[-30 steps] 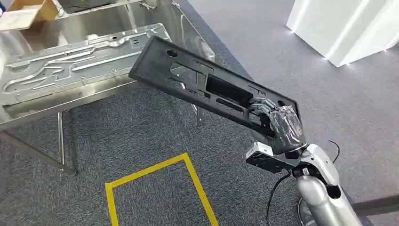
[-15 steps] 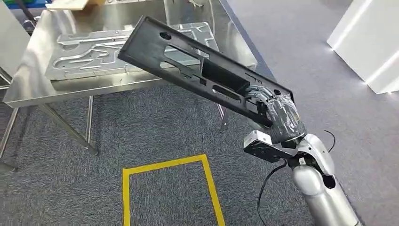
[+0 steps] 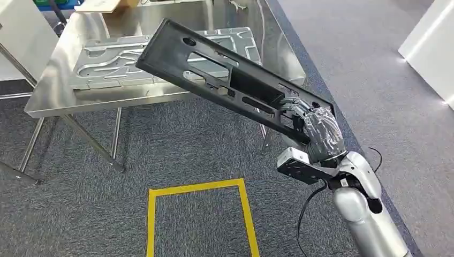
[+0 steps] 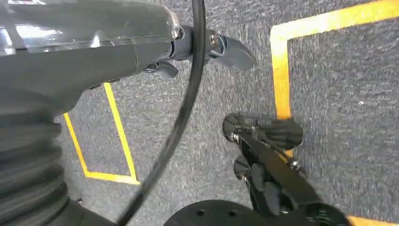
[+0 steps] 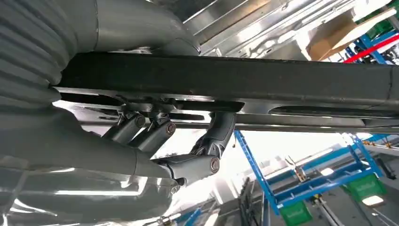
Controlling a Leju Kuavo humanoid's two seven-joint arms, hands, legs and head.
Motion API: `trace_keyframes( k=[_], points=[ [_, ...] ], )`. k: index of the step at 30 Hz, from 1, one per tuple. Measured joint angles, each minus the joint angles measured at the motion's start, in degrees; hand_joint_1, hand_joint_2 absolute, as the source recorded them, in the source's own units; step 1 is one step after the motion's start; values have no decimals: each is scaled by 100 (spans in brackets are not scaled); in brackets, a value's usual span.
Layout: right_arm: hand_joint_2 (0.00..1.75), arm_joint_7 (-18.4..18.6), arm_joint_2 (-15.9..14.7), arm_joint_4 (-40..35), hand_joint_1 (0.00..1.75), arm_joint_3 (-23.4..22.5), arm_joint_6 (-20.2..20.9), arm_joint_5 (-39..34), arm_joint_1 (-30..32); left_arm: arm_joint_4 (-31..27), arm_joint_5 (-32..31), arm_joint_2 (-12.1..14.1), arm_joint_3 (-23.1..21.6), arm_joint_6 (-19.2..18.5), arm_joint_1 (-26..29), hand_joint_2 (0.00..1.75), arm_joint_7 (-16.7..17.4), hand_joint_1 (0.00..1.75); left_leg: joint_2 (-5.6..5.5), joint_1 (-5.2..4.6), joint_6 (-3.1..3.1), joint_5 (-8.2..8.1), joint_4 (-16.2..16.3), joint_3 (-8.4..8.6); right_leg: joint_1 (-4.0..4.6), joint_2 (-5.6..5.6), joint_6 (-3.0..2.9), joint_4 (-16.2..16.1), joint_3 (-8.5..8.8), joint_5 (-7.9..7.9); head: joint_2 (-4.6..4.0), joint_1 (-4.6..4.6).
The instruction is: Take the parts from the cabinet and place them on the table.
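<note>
The long black part (image 3: 225,80) is up in the air, tilted, its far end hanging over the near edge of the steel table (image 3: 53,104) and its near end grasped by the right hand (image 3: 316,131), whose fingers (image 5: 155,132) wrap the part's rim. Compared with a second ago the whole scene has slid across the head view, which reads as the robot turning to square up to the table; the part sits the same in the grip. A silver stamped panel (image 3: 107,59) already lies on the table, under the black part's far end. Placing looks close. The left hand (image 4: 221,47) hangs over the carpet beside yellow floor tape (image 4: 280,70); it is open and empty.
</note>
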Motion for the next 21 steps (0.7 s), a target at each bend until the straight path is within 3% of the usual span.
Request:
trace_keyframes(
  k=[1, 3, 4, 5, 8, 10, 11, 13, 14, 15, 16, 19, 20, 21],
  points=[
    [175, 9, 0, 4, 175, 0, 15, 0, -1, 7, 0, 4, 0, -6, 2, 175, 0, 0, 8, 21, -10, 203, -239, 102, -8, -2, 15, 8, 6, -12, 0, 0],
    [175, 9, 0, 4, 175, 0, 46, -11, -5, 11, 0, 11, 0, -17, 0, 175, 0, 0, 55, 34, 9, 699, -1184, 567, -17, -13, 60, 34, 42, -46, 0, 0],
    [175, 13, 0, 6, 175, 0, 63, -13, -9, 11, 2, 20, 0, -20, -8, 175, 0, 0, 155, 27, 27, 713, -1544, 741, -11, -19, 89, 42, 50, -67, 0, 2],
    [175, 15, 0, 7, 175, 0, 66, -17, -17, 15, 5, 20, 0, -24, -25, 175, 0, 0, 157, -19, 32, 673, -1646, 795, 28, -27, 122, 71, 24, -77, 0, 2],
    [175, 18, 17, 9, 175, 0, 81, -22, -20, 20, 11, 28, 0, -30, -20, 175, 0, 0, 106, -44, 110, 676, -1619, 759, 23, -54, 227, 0, 44, -40, 0, 2],
    [175, 22, 28, 11, 175, -2, 81, -35, -47, 24, 18, 26, 0, -46, -21, 175, -7, 0, 110, 13, 200, 743, -1723, 812, 0, -58, 284, 73, 54, -117, 0, 2],
    [175, 18, 31, 13, 175, -2, 81, -42, -61, 24, 18, 26, 0, -52, -23, 175, -9, 0, 112, 10, 227, 744, -1737, 816, 12, -59, 295, 327, -77, -302, 0, 4],
    [175, 18, 42, 28, 175, -2, 85, -66, -71, 26, 18, 26, 0, -68, -23, 175, -9, 0, 111, -9, 261, 736, -1734, 808, 35, -57, 318, 1298, -578, -757, 0, 2],
    [175, 20, 48, 42, 175, -2, 85, -70, -70, 26, 20, 28, 2, -70, -21, 175, -9, 0, 111, -24, 272, 729, -1733, 807, 38, -58, 323, 1645, -775, -853, 0, 4],
    [175, 20, 50, 61, 175, 0, 92, -74, -67, 26, 18, 33, 2, -70, -16, 175, -9, 0, 108, -35, 276, 726, -1731, 812, 38, -58, 322, 1774, -866, -827, 0, 2],
    [175, 22, 50, 77, 175, -2, 92, -74, -66, 26, 18, 33, 2, -72, -15, 175, -9, 0, 103, -44, 278, 722, -1730, 821, 39, -58, 314, 1633, -826, -666, 0, 4],
    [175, 20, 50, 83, 175, -2, 92, -76, -86, 37, 18, 33, 2, -81, -15, 175, -9, 0, 91, -56, 252, 679, -1725, 876, 56, -29, 239, 273, -170, 56, 0, 4],
    [175, 20, 52, 83, 175, -2, 92, -79, -104, 46, 20, 31, 2, -83, -21, 175, -9, 0, 83, -109, 214, 646, -1681, 864, 101, 12, 211, 15, -76, 26, 0, 4],
    [175, 22, 55, 83, 175, -2, 92, -81, -110, 48, 22, 33, 2, -83, -27, 175, -11, 0, 67, -100, 193, 642, -1694, 864, 91, 2, 180, 33, -87, 40, 0, 2]
  ],
)
